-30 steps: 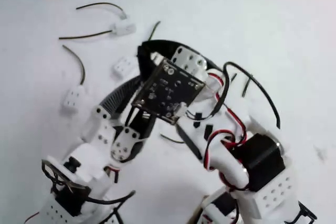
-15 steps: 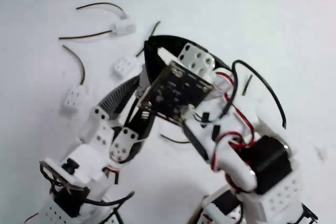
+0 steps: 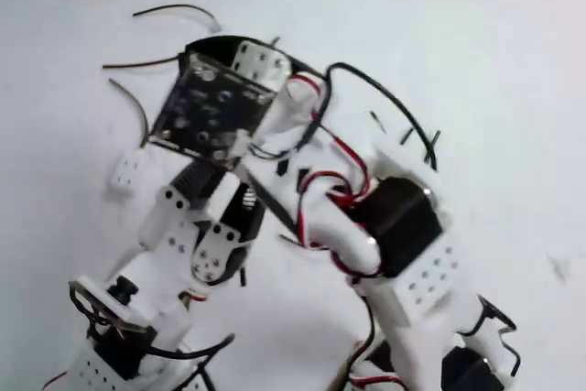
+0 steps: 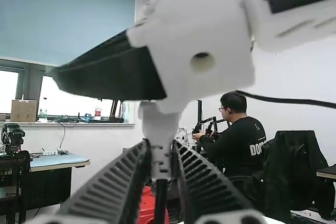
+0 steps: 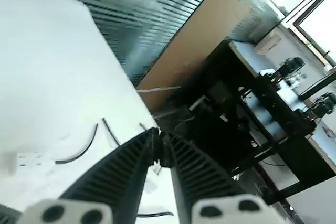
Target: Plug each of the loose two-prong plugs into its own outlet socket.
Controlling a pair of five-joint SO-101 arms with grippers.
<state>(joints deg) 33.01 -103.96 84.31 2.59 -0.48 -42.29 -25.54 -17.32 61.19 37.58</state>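
Swinging from centre to ten o'clock, the right gripper [image 5: 159, 139], fingertips pressed together, hangs near the small white socket block [image 3: 128, 169] at nine o'clock, while the left gripper [image 4: 161, 148] clamps a white plug on black cord [image 4: 157, 124], so mating seems close.

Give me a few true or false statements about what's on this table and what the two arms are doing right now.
1. A white socket block lies on the table. True.
2. The left gripper is wide open. False: it pinches a thin white plug with a black wire.
3. The right arm stands far from the left arm. False: in the high view it crosses over it.
4. The right gripper is shut. True.
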